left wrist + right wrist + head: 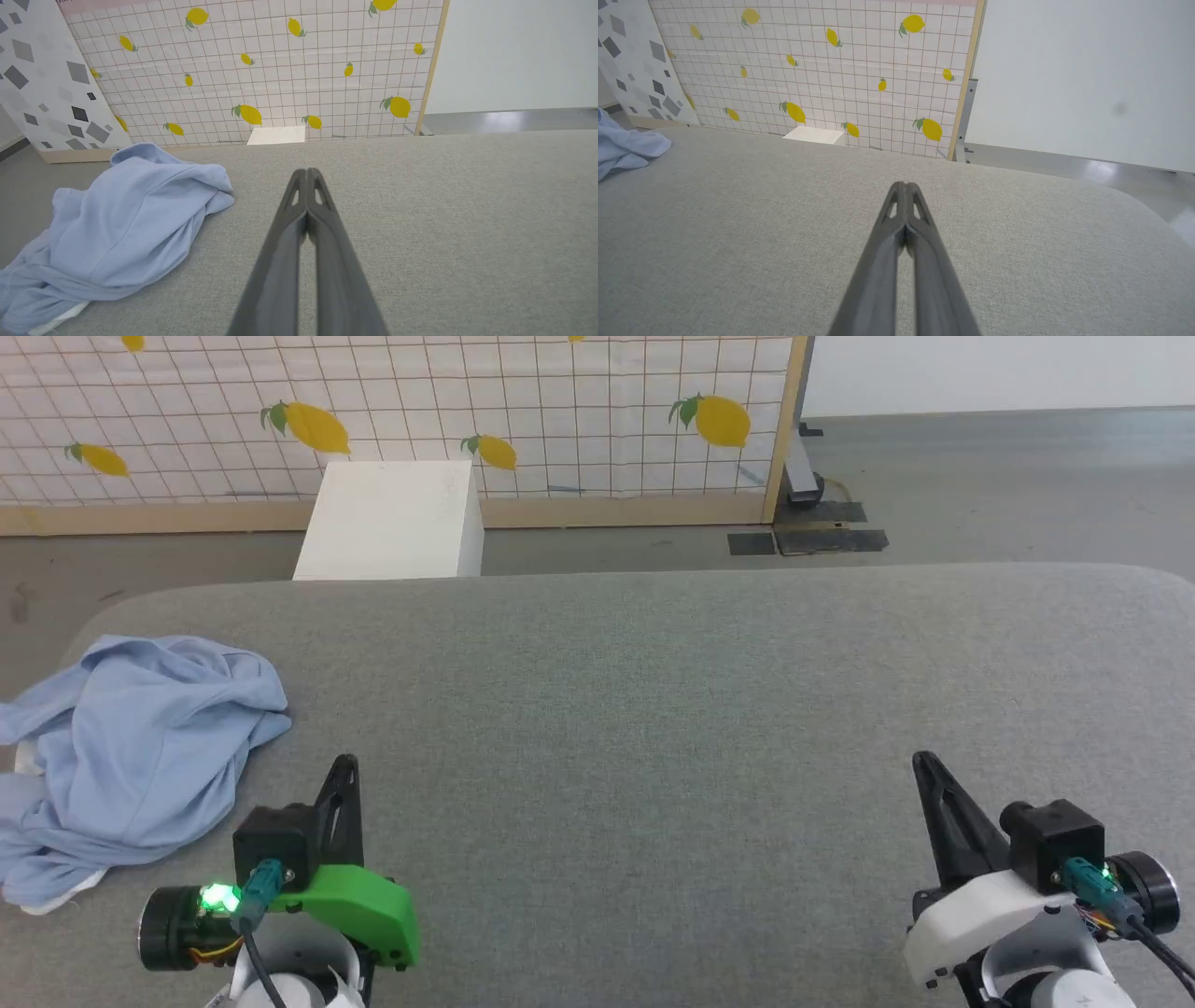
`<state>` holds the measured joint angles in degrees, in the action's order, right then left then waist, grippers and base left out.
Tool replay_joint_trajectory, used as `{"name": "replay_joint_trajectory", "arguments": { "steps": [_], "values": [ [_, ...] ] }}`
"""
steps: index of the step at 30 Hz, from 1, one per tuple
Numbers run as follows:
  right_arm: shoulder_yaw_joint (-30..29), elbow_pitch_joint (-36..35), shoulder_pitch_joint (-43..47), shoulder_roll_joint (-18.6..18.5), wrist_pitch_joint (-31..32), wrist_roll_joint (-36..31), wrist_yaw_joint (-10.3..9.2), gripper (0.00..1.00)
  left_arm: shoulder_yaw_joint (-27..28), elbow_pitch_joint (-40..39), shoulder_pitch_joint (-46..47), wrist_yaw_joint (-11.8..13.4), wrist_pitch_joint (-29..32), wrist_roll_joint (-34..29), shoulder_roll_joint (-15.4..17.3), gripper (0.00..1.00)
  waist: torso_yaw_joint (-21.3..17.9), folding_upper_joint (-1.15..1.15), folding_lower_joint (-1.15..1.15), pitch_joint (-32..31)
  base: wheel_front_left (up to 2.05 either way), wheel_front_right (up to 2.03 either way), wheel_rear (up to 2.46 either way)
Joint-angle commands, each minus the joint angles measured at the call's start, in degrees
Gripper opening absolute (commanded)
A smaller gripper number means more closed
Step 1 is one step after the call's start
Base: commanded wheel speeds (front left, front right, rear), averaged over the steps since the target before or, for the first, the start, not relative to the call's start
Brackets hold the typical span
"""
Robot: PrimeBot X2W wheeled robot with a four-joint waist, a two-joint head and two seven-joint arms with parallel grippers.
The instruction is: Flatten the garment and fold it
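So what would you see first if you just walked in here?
The crumpled blue shirt, heaped at the left edge of the grey table, catches the eye first. Next come the two dark grippers near the front: the left gripper close to the shirt but not touching it, and the right gripper far across, both shut and holding nothing. Behind the table stands a screen dotted with yellow lemons.
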<state>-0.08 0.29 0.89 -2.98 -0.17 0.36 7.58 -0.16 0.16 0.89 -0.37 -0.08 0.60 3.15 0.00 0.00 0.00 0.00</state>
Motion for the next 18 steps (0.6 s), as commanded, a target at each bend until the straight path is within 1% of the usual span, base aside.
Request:
{"name": "replay_joint_trajectory", "arguments": {
  "steps": [1, 18],
  "values": [
    [0.1, -0.3, -0.9, 0.1, 0.2, -0.4, -0.09, 0.0, 0.2, -0.2, -0.9, 0.4, 0.1, -0.6, -0.3, 0.0, 0.0, 0.0, 0.0, 0.0, 0.0, 0.0, 0.0],
    [0.1, -0.3, -0.9, 0.1, 0.2, -0.4, -0.09, 0.0, 0.2, -0.2, -0.9, 0.4, 0.1, -0.6, -0.3, 0.0, 0.0, 0.0, 0.0, 0.0, 0.0, 0.0, 0.0]
  ]
}}
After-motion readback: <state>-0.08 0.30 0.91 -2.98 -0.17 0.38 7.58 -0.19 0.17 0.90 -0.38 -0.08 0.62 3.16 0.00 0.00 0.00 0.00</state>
